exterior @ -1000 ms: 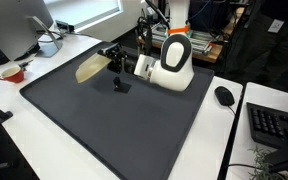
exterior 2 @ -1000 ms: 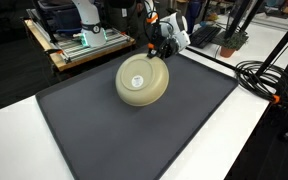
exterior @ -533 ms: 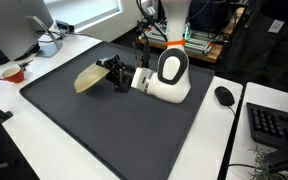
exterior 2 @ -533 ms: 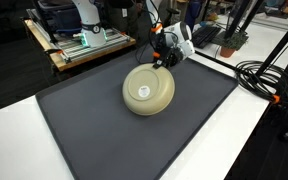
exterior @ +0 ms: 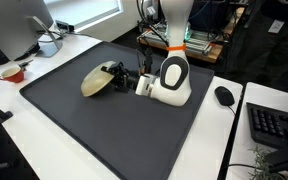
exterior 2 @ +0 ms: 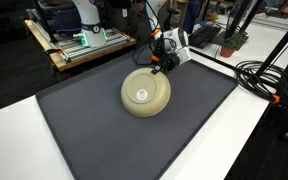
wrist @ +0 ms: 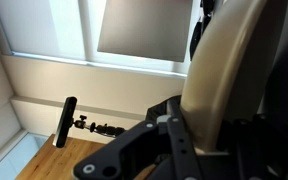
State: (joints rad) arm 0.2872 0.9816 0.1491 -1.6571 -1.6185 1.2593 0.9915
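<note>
A cream bowl [exterior: 96, 83] stands tipped on its side over the dark grey mat [exterior: 104, 135], with its underside facing the camera in an exterior view [exterior 2: 145, 92]. My gripper [exterior: 119, 76] is shut on the bowl's rim and holds it low, at or just above the mat; it also shows in an exterior view [exterior 2: 160, 63]. In the wrist view the bowl's pale rim [wrist: 219, 70] runs up between the black fingers [wrist: 174, 140]. The bowl's inside is hidden.
A red cup [exterior: 12, 72] and a monitor [exterior: 19, 25] stand on the white table beside the mat. A mouse [exterior: 224, 95] and a keyboard [exterior: 276, 125] lie past the mat's other side. Black cables [exterior 2: 264, 80] and a cart [exterior 2: 84, 40] are near the mat.
My gripper has carried the bowl lower towards the mat and shifted it a little across it. The wrist has turned and the bowl's tilt has changed. The grip has stayed shut.
</note>
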